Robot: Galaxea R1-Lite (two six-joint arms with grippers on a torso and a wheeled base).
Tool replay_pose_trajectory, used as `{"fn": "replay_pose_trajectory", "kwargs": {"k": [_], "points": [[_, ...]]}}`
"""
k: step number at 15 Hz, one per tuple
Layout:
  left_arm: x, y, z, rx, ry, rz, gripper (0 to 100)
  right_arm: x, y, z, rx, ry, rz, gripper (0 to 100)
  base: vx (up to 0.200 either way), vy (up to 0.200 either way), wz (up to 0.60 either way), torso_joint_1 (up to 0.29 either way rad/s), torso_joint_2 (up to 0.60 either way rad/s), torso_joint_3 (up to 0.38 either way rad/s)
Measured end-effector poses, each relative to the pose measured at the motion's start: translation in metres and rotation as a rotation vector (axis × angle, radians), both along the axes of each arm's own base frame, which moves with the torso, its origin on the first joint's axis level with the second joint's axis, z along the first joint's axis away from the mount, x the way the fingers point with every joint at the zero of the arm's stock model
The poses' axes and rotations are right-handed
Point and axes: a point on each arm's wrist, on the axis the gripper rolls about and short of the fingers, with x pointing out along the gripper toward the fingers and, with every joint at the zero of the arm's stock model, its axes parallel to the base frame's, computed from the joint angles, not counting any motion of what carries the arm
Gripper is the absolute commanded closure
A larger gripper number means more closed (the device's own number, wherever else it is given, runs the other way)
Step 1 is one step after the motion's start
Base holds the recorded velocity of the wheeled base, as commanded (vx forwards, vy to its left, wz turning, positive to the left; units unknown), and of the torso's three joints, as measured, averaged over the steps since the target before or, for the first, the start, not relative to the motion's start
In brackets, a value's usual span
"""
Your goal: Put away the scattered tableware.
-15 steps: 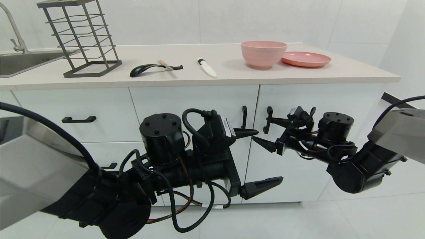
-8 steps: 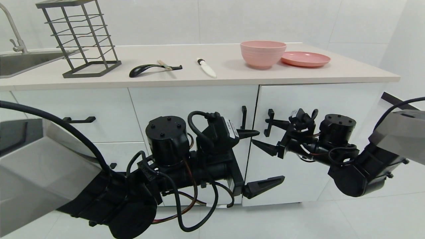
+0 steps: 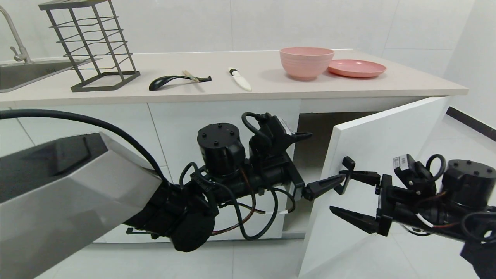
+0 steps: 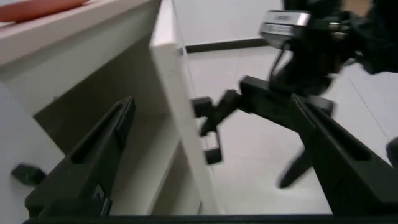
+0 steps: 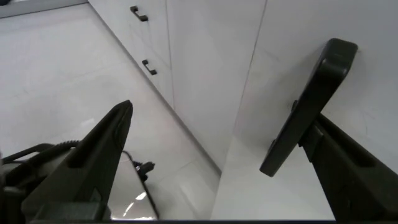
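On the counter lie a pink bowl (image 3: 306, 62), a pink plate (image 3: 357, 68), a white knife (image 3: 240, 79) and a black spoon (image 3: 169, 80) with a wooden utensil (image 3: 191, 75) across it. Below them the right cabinet door (image 3: 381, 128) stands swung out. My right gripper (image 3: 341, 190) is open, its upper finger hooked at the door handle (image 3: 346, 162). The handle (image 5: 311, 106) rests against one finger in the right wrist view. My left gripper (image 3: 326, 156) is open and holds nothing, just in front of the cabinet opening (image 3: 316, 128), beside the door edge (image 4: 174, 93).
A black wire dish rack (image 3: 93, 42) stands at the counter's left, next to a sink (image 3: 23, 71) with a tap. White drawers with black handles (image 5: 148, 65) fill the cabinet front to the left. Bare tiled floor lies below and to the right.
The right cabinet door has swung from shut to open as my right gripper drew back with its handle. My left gripper has moved toward the opening.
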Motion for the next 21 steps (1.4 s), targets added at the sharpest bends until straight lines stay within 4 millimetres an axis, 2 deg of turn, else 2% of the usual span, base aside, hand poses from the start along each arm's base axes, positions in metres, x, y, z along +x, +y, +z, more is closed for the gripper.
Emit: {"fn": "replay_pose_trajectory", "kwargs": {"k": [3,7,11,15,21], "points": [[0.008,-0.027,-0.006,-0.030,-0.014,-0.025,0,-0.023,-0.010,0.004,0.002,0.009,0.003,0,0.000,0.000,0.00,0.000,0.00,0.000],[0.002,-0.054,-0.023,-0.022,-0.006,-0.083,0,-0.026,-0.011,0.007,0.004,-0.002,0.006,0,0.000,0.000,0.00,0.000,0.00,0.000],[-0.007,-0.065,-0.034,-0.013,0.003,-0.110,0,-0.021,-0.010,0.001,0.003,-0.012,0.013,0,0.000,0.000,0.00,0.000,0.00,0.000],[-0.011,-0.070,-0.036,-0.029,-0.006,-0.110,0,-0.006,-0.014,-0.010,0.005,0.005,0.004,0,0.000,0.000,0.00,0.000,0.00,0.000],[-0.006,-0.084,-0.033,-0.076,-0.036,-0.092,0,0.008,-0.027,-0.019,-0.001,0.038,-0.067,0,0.000,0.000,0.00,0.000,0.00,0.000]]}}
